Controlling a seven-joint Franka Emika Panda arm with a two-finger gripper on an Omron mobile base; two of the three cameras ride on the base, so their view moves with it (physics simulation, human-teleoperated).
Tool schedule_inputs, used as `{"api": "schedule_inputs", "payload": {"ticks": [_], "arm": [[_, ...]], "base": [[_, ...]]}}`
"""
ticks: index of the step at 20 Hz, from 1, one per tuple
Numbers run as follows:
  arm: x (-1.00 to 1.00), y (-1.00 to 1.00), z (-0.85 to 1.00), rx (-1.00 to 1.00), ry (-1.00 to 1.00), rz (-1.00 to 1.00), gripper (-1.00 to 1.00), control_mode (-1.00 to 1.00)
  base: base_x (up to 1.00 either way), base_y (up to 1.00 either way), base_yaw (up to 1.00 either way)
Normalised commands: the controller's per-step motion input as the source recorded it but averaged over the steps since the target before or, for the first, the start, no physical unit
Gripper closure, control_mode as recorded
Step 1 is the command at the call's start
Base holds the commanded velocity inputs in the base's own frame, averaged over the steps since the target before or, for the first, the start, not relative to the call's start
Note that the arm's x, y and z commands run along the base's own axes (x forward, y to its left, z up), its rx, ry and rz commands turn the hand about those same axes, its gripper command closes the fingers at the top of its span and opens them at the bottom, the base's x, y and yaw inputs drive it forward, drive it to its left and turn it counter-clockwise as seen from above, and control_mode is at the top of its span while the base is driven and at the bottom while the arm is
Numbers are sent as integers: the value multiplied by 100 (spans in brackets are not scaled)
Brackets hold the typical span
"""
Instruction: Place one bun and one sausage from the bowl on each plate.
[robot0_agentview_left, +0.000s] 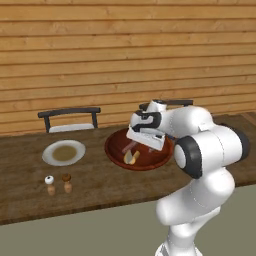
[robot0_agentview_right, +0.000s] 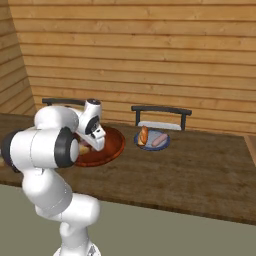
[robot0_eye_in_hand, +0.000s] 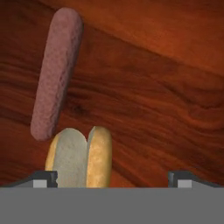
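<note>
The reddish-brown bowl (robot0_agentview_left: 114, 150) sits mid-table with a split bun (robot0_agentview_left: 131, 157) in it. My gripper (robot0_eye_in_hand: 113, 179) hangs low inside the bowl (robot0_eye_in_hand: 166, 100), open. The bun (robot0_eye_in_hand: 81, 157) lies below its fingertips, partly under the left one (robot0_eye_in_hand: 44, 178), apart from the right. A pink-brown sausage (robot0_eye_in_hand: 57, 72) lies just beyond the bun. The pale plate (robot0_agentview_left: 48, 152) with a tan centre stands left of the bowl, bare. The bluish plate (robot0_agentview_right: 152, 148), right of the bowl (robot0_agentview_right: 118, 145), carries a bun (robot0_agentview_right: 144, 135) and a sausage (robot0_agentview_right: 160, 139).
Salt and pepper shakers (robot0_agentview_left: 49, 185) (robot0_agentview_left: 67, 183) stand near the table's front edge, below the pale plate. Two chairs (robot0_agentview_left: 70, 119) (robot0_agentview_right: 161, 116) are tucked in behind the table against the wooden wall.
</note>
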Motion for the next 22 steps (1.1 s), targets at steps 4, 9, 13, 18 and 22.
{"api": "schedule_inputs", "payload": {"ticks": [4,9,13,18,22], "arm": [[0,22,-29,9,0,0,-100,-100],[0,20,-16,5,0,0,-100,-100],[-11,0,0,3,0,0,-100,-100],[-21,1,-3,4,-3,0,-100,-100],[-13,-2,0,8,-15,0,-100,-100]], "base": [[0,0,0],[0,0,0],[0,0,0],[0,0,0],[0,0,0]]}}
